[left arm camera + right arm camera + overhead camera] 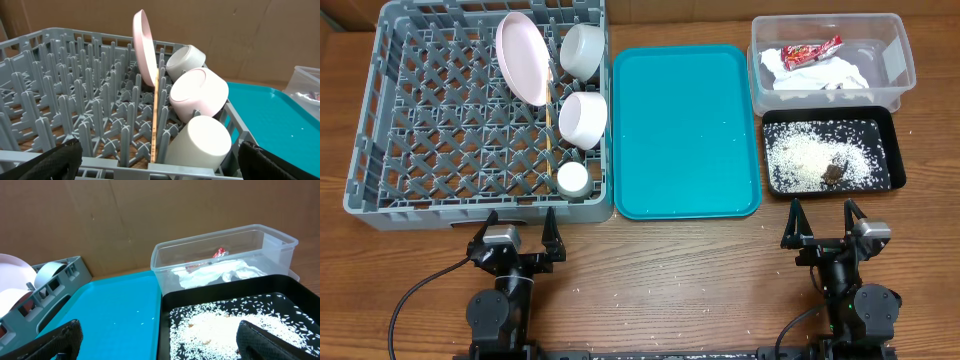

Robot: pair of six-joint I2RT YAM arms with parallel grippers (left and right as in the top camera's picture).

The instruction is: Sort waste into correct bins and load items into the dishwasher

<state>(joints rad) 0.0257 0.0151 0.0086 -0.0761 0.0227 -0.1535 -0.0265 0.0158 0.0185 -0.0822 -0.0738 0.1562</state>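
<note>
Left gripper (520, 218) and right gripper (822, 212) sit spread wide, empty; plate (522, 57), bowls (583, 115), cup (572, 178) and chopsticks (548, 120) stand in the dish rack (380, 120), wrapper (810, 52) and napkin (820, 75) in the clear tub (900, 50), rice (800, 160) in the black tray (892, 140); bumping the rack could topple the tilted plate.

No legible text, label or number observed; the pale print on the red snack wrapper (811, 52) is too small to read.
</note>
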